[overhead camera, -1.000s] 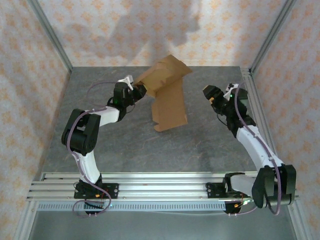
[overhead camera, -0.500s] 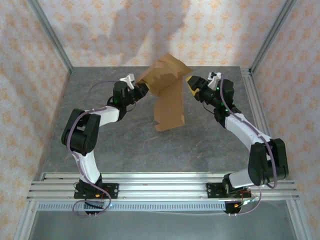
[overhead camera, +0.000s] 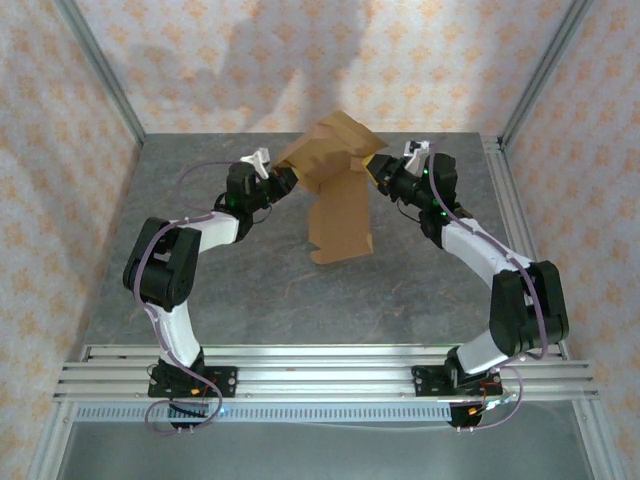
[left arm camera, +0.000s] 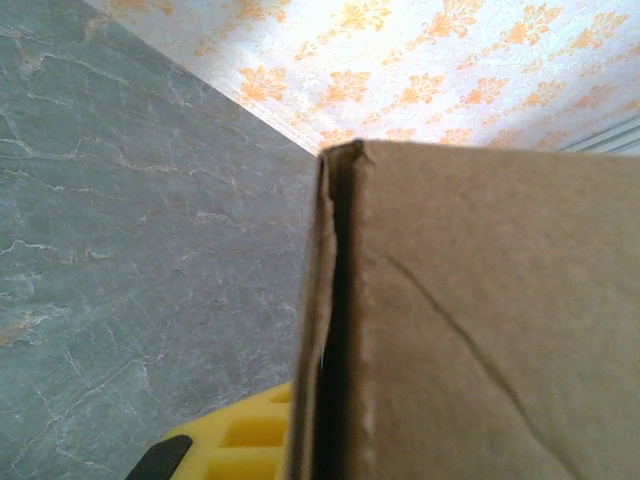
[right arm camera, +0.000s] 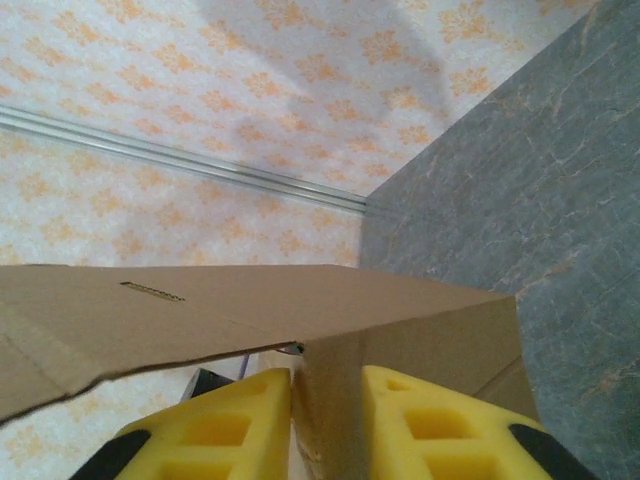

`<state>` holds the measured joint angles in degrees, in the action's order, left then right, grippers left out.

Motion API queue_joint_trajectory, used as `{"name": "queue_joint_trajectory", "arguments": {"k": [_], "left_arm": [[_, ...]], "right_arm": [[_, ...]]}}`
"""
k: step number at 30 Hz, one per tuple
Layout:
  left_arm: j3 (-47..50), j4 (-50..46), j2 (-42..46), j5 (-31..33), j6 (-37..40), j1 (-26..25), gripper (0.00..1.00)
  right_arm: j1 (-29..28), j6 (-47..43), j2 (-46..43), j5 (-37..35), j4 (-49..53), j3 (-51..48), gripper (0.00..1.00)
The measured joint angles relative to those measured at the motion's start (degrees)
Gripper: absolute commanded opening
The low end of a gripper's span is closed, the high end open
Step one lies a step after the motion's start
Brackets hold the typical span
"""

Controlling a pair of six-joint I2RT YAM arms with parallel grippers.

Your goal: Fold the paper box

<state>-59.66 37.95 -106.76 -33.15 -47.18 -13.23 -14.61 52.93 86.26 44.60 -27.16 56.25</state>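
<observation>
We hold the box (overhead camera: 338, 205) up over the far middle of the tabletop (overhead camera: 250, 290); it is a partly folded sheet, not yet a finished box. Our left pincer (overhead camera: 284, 178) sits at its 9 o'clock edge, pressed together on the cardboard. In the left wrist view a yellow finger (left arm camera: 235, 440) lies under a doubled edge. Our right pincer (overhead camera: 381, 172) meets the box at 3 o'clock, and the right wrist view shows its fingers (right arm camera: 215, 430) on either side of a thin flap, closing but not yet pinching it. We judge that gripping both sides will give each arm a panel to bend against the other along a crease, which one arm alone could not do. In the top view the long axis runs from 12 to 6 o'clock. The folded upper part peaks toward 1 o'clock, and the long plain panel hangs toward 6. Whether its lower end touches the tabletop, we cannot tell.
</observation>
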Motion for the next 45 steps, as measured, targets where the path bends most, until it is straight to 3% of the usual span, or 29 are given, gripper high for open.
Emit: {"name": "queue_joint_trajectory", "arguments": {"k": [5,8,11,14,15,16,17,18,21,22,24,25,28,38,45], "left_arm": [[-0.3,-2.0,0.0,1.0,1.8,-0.4,0.0],[-0.3,-3.9,0.3,2.6,3.2,-1.0,0.0],[-0.3,-5.7,0.7,4.0,4.5,-1.4,0.0],[-0.3,-6.6,0.7,4.5,5.3,-1.5,0.0],[-0.3,-6.9,0.7,5.0,5.3,-1.6,0.0],[-0.3,-7.1,0.7,5.1,5.3,-1.7,0.0],[-0.3,-7.2,0.7,5.2,5.3,-1.7,0.0],[-0.3,-7.3,0.7,5.3,5.3,-1.7,0.0],[-0.3,-7.7,0.7,5.6,5.3,-1.7,0.0],[-0.3,-7.8,0.7,5.6,5.3,-1.7,0.0],[-0.3,-7.8,0.7,5.7,5.3,-1.8,0.0],[-0.3,-7.8,0.7,6.1,5.3,-1.8,0.0],[-0.3,-7.8,0.7,7.1,5.2,-1.8,0.0],[-0.4,-7.8,0.7,12.1,5.1,-1.8,0.0],[-0.9,-7.8,-0.1,15.7,5.9,-1.8,0.0]], "right_arm": [[0.0,-2.6,0.0,-1.4,4.1,0.5,0.11],[0.0,-4.1,-0.1,-3.1,6.8,0.7,0.0],[0.0,-5.3,-0.2,-4.4,9.1,0.7,0.0],[0.0,-6.0,-0.2,-4.8,10.8,0.7,0.27],[-0.1,-6.6,-0.2,-5.0,11.3,0.8,0.28],[-0.2,-6.8,-0.2,-5.1,11.6,0.8,0.23],[-0.2,-7.0,-0.3,-5.4,12.0,0.8,0.08],[-0.2,-7.4,-0.3,-5.6,12.4,0.9,0.0],[-0.2,-8.2,-0.4,-6.2,13.6,1.1,0.0],[-0.2,-8.5,-0.4,-6.3,13.7,1.2,0.06],[-0.2,-8.9,-0.5,-6.5,14.4,1.3,0.37],[-0.3,-9.0,-0.6,-6.8,14.7,1.3,0.47],[-0.2,-10.6,-1.8,-8.4,16.7,1.3,0.6],[-0.8,-18.3,-13.6,-21.8,30.3,2.6,0.63],[-9.6,-25.3,-14.5,-33.8,41.5,14.4,0.62]]}}
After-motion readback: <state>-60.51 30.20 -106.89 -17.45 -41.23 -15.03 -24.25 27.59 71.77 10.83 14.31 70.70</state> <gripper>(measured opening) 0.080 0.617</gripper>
